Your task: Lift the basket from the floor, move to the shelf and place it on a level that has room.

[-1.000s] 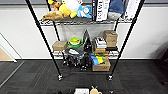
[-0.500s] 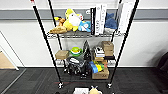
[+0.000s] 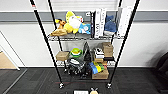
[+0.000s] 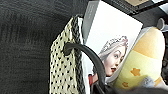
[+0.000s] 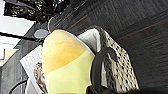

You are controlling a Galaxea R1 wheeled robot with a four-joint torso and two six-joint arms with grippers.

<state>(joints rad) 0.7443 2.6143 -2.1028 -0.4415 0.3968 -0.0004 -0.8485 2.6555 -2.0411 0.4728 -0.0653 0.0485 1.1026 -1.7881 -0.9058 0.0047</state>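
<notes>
The basket (image 4: pixel 62 70), cream woven with a dark rim, hangs above the floor (image 4: pixel 25 37) of dark carpet. It holds a white book with a printed picture and a yellow plush toy (image 5: pixel 65 62). Its dark handle (image 4: pixel 92 57) runs into my left gripper (image 4: pixel 105 89), which is shut on it. On the other side of the basket (image 5: pixel 120 67), my right gripper (image 5: pixel 100 90) is shut on the second handle (image 5: pixel 100 65). The shelf (image 3: pixel 85 37), a black wire rack, stands straight ahead; its posts run past the upper edge. The tops of the book and the plush (image 3: pixel 94 91) peek in at the near edge.
One tier (image 3: pixel 75 38) is packed with plush toys and white books. The tier below (image 3: pixel 62 56) carries cardboard boxes, a green object and dark bags. A white wall stands behind the rack. Something dark (image 3: pixel 163 67) sits at the right on the carpet (image 3: pixel 30 80).
The whole head picture has shifted: the rack now looks smaller and farther, with its toy tier lower in the picture. The basket's contents stay at the near edge.
</notes>
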